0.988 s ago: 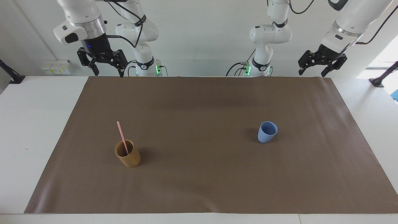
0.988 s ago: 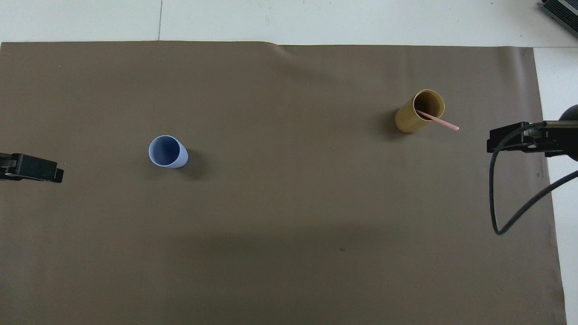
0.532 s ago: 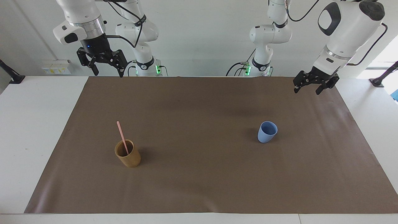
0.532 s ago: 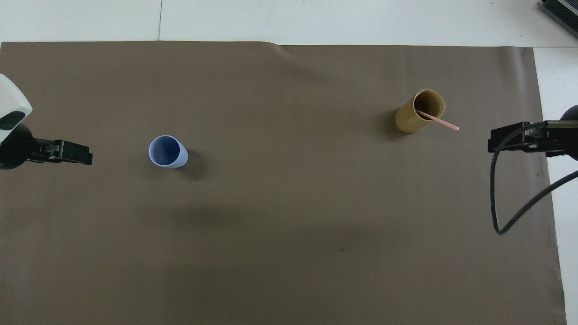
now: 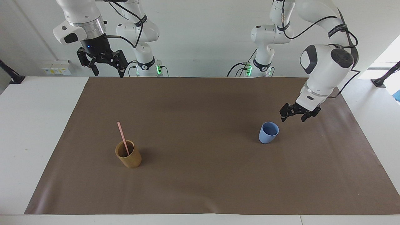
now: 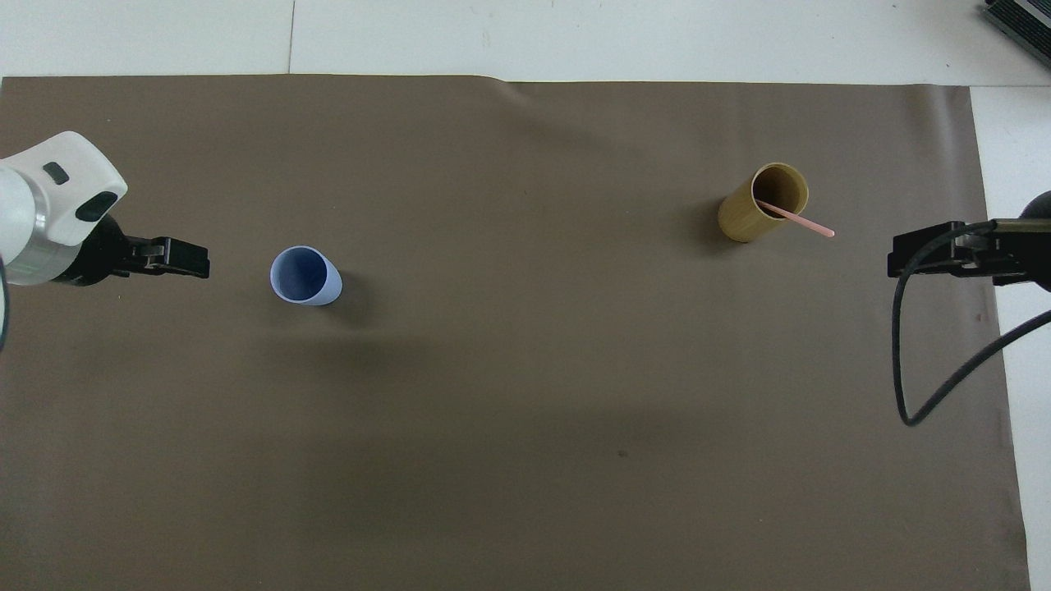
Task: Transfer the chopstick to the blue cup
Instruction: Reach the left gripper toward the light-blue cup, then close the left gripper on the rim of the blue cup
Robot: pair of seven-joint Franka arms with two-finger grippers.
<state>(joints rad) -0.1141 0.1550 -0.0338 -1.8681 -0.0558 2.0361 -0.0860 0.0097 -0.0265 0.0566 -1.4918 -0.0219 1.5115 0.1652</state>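
Note:
The pale-pink chopstick [image 5: 122,137] [image 6: 800,220] stands slanted in the tan-brown cup [image 5: 128,155] [image 6: 757,209], toward the right arm's end of the mat. The light-blue cup [image 5: 268,133] [image 6: 305,277] stands upright and empty toward the left arm's end. My left gripper [image 5: 292,118] [image 6: 193,263] hangs open and empty well above cup height. It is over the mat beside the blue cup, on the side of the left arm's end, and does not touch the cup. High over the right arm's end of the mat, my right gripper [image 5: 109,74] [image 6: 899,250] waits open and empty.
A brown mat [image 5: 200,103] [image 6: 525,394] covers most of the white table [image 5: 28,125]. A black cable [image 6: 903,361] loops down from the right arm over the mat's edge. Nothing stands between the two cups.
My left arm has swung down and in from high over its end of the mat to just beside the blue cup. The right gripper, both cups and the chopstick have stayed put.

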